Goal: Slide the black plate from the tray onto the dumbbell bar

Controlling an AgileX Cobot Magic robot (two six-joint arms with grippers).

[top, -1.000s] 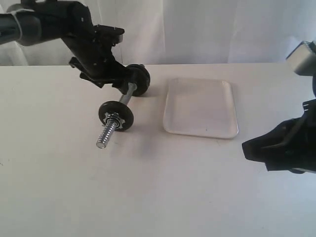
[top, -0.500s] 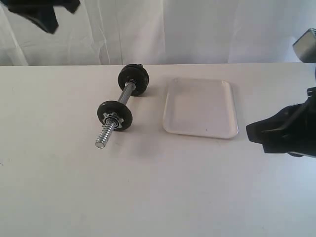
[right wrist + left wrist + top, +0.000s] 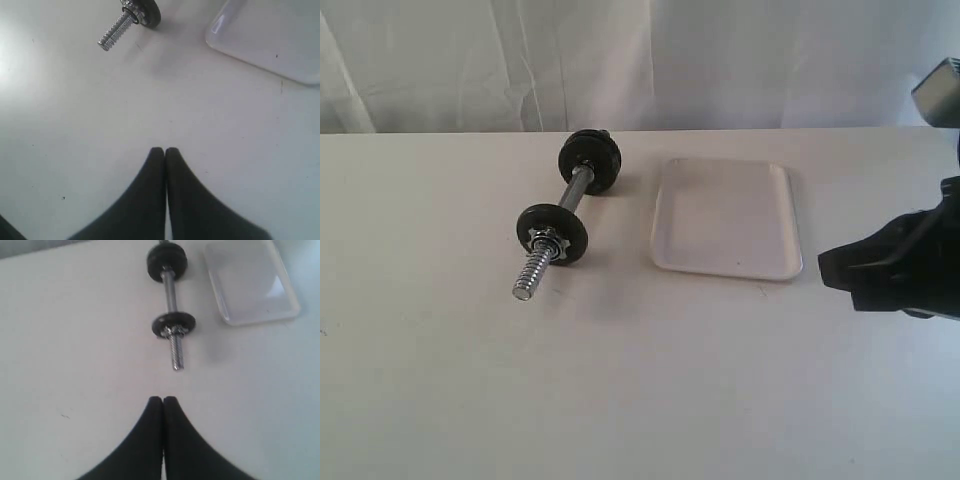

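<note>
Well ahead of the left gripper, whose tips are pinched together on nothing, the chrome dumbbell bar lies on the matte white table. Its coarse threaded end points back at those tips. The round black plates ride the bar: a near plate by the silver nut and a thicker far stack. The glossy, round-cornered tray sits between the bar and the right gripper, which is also clenched and empty.
</note>
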